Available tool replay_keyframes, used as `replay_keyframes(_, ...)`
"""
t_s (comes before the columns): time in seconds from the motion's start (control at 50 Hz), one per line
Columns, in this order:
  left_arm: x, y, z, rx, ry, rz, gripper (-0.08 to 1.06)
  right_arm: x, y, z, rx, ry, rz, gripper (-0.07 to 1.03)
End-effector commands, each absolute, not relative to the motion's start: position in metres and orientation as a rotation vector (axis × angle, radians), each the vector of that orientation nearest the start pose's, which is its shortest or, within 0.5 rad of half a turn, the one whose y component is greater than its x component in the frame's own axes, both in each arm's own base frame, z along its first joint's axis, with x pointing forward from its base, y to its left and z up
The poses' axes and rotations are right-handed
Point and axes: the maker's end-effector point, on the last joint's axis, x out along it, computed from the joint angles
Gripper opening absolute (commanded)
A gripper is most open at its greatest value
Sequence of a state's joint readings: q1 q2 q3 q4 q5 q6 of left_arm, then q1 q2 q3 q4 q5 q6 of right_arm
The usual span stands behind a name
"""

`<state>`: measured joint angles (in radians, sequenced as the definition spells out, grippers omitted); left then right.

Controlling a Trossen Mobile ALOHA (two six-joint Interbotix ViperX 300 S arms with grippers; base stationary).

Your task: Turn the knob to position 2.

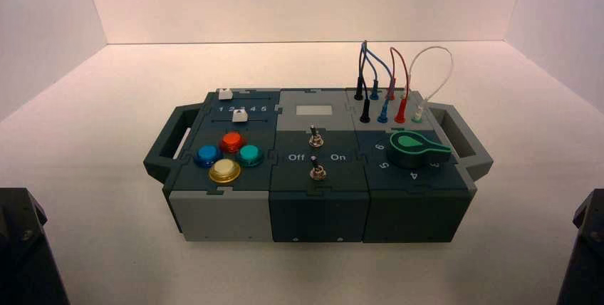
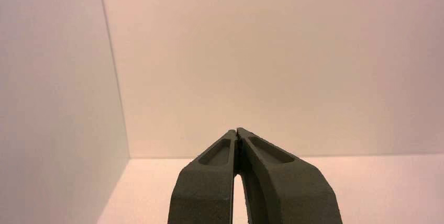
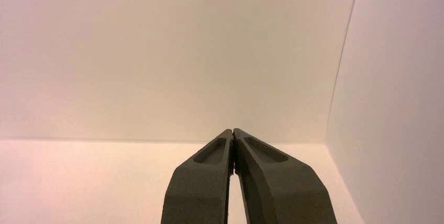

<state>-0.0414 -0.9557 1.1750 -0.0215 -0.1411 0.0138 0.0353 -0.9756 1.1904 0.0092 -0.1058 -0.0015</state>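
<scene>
The knob (image 1: 412, 147) is a round dark dial with a bright green teardrop pointer, on the right section of the box (image 1: 317, 209). Its narrow end points to the right edge of the box, with white numbers around the near side of the dial. The left arm (image 1: 25, 248) is moving at the lower left corner, the right arm (image 1: 585, 244) at the lower right, both far from the box. My left gripper (image 2: 237, 130) is shut and empty, facing the bare wall. My right gripper (image 3: 232, 130) is shut and empty, also facing the wall.
The box also bears blue, red, teal and yellow pushbuttons (image 1: 229, 155) on the left, two white slider caps (image 1: 240, 115) behind them, two metal toggle switches (image 1: 315, 137) in the middle, and coloured wires (image 1: 392, 77) plugged in at the back right. Handles (image 1: 167, 141) stick out at both ends.
</scene>
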Motion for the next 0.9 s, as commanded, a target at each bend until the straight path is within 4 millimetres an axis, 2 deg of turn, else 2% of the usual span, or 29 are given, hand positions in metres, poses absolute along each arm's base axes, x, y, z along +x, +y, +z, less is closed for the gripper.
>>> replay_keyframes(0.02,0.268,-0.025,0.274,0.0,0.149,-0.093,-0.03,0.259,0.02,0.263,0.002,0.186,0.077,-0.02)
replay_keyframes(0.2,0.273,-0.053,0.244,0.028,0.38,-0.19,-0.03,0.263,0.049,0.237,-0.026,0.391,0.179,-0.02)
replay_keyframes(0.36,0.264,-0.077,0.223,0.068,0.558,-0.278,-0.03,0.264,0.055,0.222,-0.039,0.506,0.199,-0.02)
replay_keyframes(0.68,0.223,-0.15,0.192,0.241,0.918,-0.551,-0.03,0.255,0.056,0.208,-0.014,0.627,0.2,-0.02)
replay_keyframes(0.8,0.211,-0.169,0.184,0.287,0.957,-0.62,-0.03,0.246,0.058,0.202,0.013,0.718,0.206,-0.02)
replay_keyframes(0.9,0.197,-0.186,0.17,0.343,0.997,-0.688,-0.03,0.232,0.062,0.197,0.049,0.841,0.223,-0.02)
